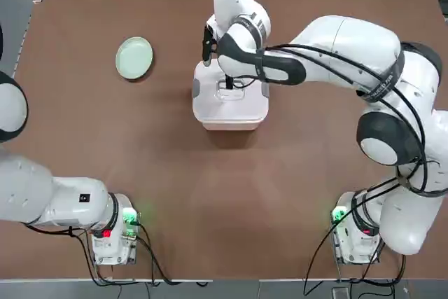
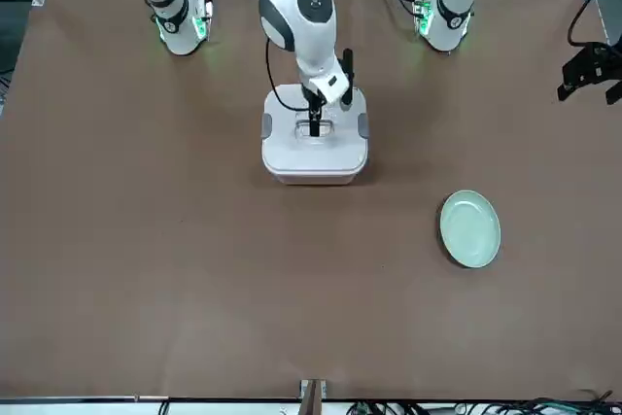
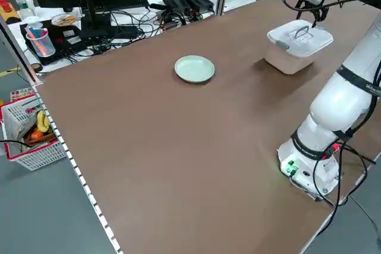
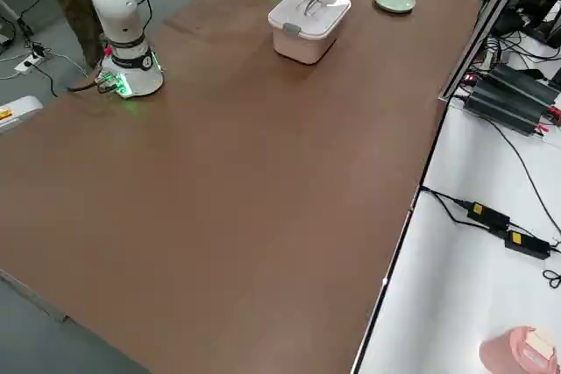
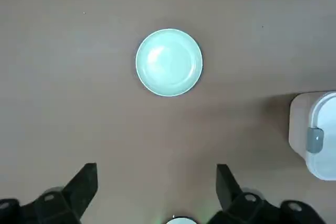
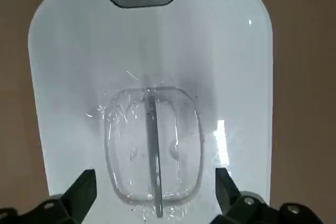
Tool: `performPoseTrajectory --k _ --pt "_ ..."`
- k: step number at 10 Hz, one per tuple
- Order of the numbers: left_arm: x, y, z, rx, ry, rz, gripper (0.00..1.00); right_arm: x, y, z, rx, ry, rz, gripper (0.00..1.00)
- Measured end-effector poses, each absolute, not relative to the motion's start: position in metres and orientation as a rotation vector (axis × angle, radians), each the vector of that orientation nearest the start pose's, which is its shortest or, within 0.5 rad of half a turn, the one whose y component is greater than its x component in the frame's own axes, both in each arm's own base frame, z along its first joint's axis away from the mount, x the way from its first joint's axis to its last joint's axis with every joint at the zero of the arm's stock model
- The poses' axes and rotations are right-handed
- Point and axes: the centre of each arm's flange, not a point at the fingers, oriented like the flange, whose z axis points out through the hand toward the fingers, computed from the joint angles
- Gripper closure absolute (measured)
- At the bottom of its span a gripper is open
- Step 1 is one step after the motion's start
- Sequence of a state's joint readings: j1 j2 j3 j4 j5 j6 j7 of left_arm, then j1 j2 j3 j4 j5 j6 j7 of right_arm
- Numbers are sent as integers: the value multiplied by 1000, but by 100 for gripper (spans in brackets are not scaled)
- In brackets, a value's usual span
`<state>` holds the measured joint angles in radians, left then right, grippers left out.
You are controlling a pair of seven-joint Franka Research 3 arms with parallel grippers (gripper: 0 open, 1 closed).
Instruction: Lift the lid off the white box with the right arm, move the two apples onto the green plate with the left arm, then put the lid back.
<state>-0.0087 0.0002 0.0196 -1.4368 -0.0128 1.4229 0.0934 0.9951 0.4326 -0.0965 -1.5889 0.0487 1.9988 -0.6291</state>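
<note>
The right gripper (image 6: 152,203) hangs wide open above the lid (image 6: 73,51); lower straight, centre the handle (image 6: 153,150) between both fingers, close firmly; lift level.

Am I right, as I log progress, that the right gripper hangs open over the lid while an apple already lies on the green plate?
Not quite: the green plate is bare in the left wrist view. The right gripper does hang open over the lid.

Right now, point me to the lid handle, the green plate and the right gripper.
lid handle (image 6: 152,150), right wrist view, on the central bar.
green plate (image 1: 134,58), top view, plate centre.
right gripper (image 2: 313,124), front view, midway between fingertips.
</note>
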Motion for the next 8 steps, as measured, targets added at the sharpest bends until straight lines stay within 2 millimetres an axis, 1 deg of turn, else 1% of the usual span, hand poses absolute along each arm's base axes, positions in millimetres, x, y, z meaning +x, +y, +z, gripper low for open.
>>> performPoseTrajectory --k 3,5,8 --pt "538 -7 675 -3150 167 16 0 412 532 377 -2286 -2165 24 0" --pt "536 -8 678 -3150 169 8 0 412 530 370 -2288 -2165 13 0" --pt "535 -7 680 -3150 168 2 0 414 530 368 -2289 -2160 -29 0"
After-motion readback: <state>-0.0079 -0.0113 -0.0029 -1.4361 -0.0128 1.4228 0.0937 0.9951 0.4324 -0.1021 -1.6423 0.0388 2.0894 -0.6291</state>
